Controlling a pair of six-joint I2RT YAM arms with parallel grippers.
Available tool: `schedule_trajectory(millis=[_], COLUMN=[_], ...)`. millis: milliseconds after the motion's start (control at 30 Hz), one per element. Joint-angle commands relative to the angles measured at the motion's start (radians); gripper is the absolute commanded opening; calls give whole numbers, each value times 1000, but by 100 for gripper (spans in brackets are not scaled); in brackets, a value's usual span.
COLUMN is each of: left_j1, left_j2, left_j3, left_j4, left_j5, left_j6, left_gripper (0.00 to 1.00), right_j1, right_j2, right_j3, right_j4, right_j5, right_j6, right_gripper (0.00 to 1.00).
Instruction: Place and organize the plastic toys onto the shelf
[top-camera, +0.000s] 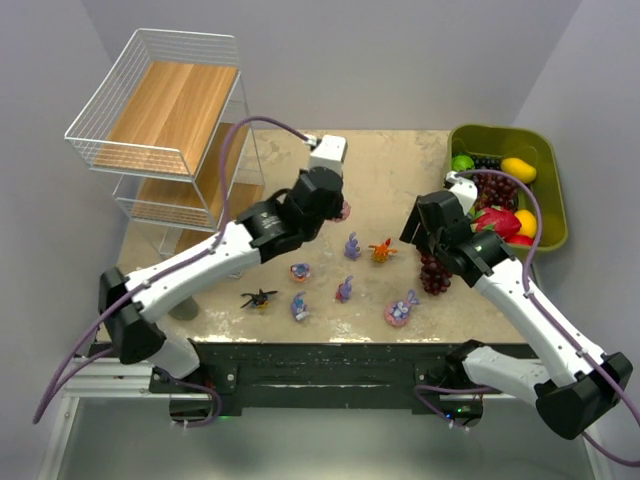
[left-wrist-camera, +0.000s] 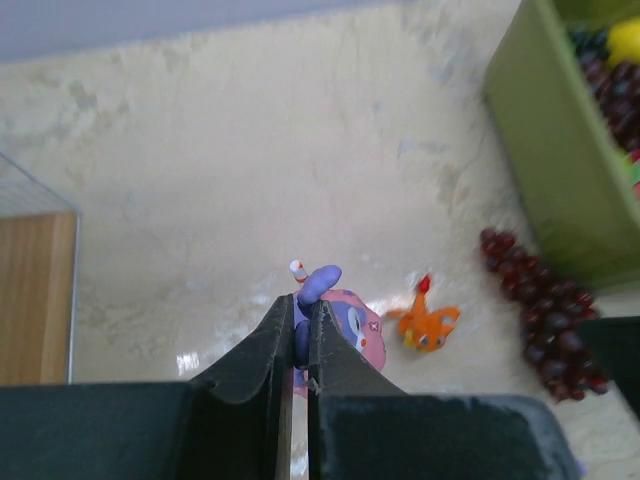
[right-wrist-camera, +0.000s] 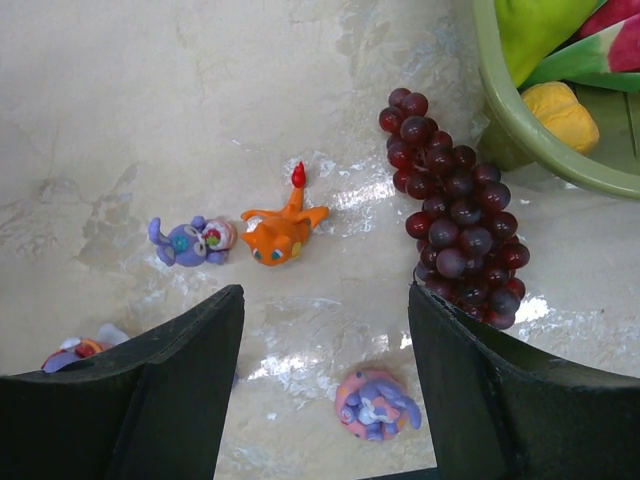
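Left gripper (left-wrist-camera: 300, 318) clamped, apparently on purple toy (left-wrist-camera: 352, 322)

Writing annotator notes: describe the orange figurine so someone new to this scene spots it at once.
Start at the olive-green bin on the right, then the dark grape bunch lying loose just outside it. Left of the grapes in the top view is the orange figurine, beside a purple bunny figure. It is the only orange toy, red-tipped on top; its neighbours are purple or blue.

No readable text, label, brand, number or sign in any view
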Motion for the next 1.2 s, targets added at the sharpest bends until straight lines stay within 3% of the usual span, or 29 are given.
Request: schedule_trajectory(millis=[0,300,667,800,1000,1167], left_j1=[4,7,36,120,166,229], left_j2=[-115,-155,-139,-109,-86,-33], left_j3=[147,426,596,684,704,760], left_j4=[-29,-9,-18,-109,-80,-98], left_j5=[-68,-193,-363,-348,-352,-331], left_j6=[109,328,480,483,615,634], left_gripper=[0,0,0,0,0,0], right_j1=[-8,-6,-8,-8,-6,-6], right_j2=[12,16,30,41,52,58], right_j3=[37,23,15,15,12,11], right_j4=[47,81,104,112,121,124], right_j5=[15,-14,-35,-47,-51,-51], right_j6=[-15,-18,-21,-19,-29,-33], right_gripper=[70,70,70,70,69,69])
